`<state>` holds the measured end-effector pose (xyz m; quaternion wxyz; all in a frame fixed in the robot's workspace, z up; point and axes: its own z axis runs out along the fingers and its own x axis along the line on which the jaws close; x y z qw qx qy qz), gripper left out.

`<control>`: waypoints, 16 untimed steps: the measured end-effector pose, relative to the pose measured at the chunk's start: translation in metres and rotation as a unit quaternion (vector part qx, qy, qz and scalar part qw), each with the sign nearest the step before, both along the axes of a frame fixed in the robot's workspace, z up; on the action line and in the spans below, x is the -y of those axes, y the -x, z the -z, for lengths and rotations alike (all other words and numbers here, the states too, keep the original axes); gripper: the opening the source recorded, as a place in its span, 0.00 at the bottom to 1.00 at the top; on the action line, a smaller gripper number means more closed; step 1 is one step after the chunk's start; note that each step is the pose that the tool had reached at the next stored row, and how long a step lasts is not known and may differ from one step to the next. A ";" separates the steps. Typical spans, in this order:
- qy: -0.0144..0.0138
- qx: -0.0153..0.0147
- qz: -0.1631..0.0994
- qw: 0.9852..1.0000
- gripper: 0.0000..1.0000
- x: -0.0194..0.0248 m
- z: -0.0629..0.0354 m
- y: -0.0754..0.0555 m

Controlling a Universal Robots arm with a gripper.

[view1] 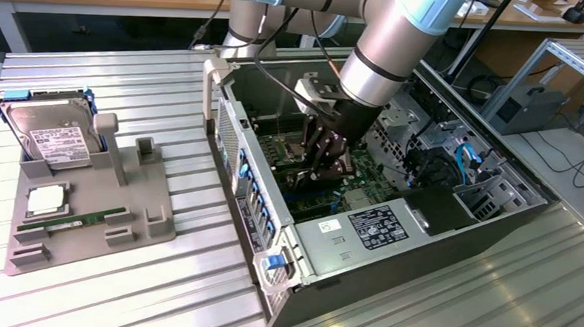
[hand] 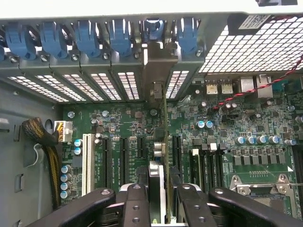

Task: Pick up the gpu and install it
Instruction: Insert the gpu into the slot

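Observation:
My gripper [view1: 321,165] reaches down into the open computer case [view1: 236,142], over the green motherboard [view1: 365,170]. In the wrist view the gripper [hand: 158,201] is shut on the gpu [hand: 160,142], which I see edge-on as a thin dark card standing upright over the motherboard [hand: 227,123]. The card runs from between my black fingers [hand: 137,198] toward the case's rear wall. Its pale metal bracket [hand: 152,71] stands in the row of rear slot openings, beneath a blue retaining clip [hand: 154,28]. The card's lower edge lies along a black expansion slot; whether it is seated I cannot tell.
A grey fixture [view1: 147,216] at the exterior view's left holds a silver hard drive [view1: 51,134], a green memory stick [view1: 73,219] and a square chip [view1: 46,197]. Inside the case are a labelled power supply [view1: 378,226], a cable bundle [hand: 42,137] and the processor socket [hand: 265,182].

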<state>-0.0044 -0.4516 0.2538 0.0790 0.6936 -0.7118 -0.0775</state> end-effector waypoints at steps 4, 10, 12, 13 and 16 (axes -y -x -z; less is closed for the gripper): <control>0.000 0.000 0.000 1.000 0.28 0.0000 0.0001 0.000; 0.000 0.000 0.000 1.000 0.28 0.0000 0.0026 0.000; 0.000 0.000 0.000 1.000 0.28 0.0000 0.0037 0.000; 0.000 0.000 0.000 1.000 0.28 0.0000 0.0037 0.000; 0.000 0.000 0.000 1.000 0.28 0.0000 0.0038 0.000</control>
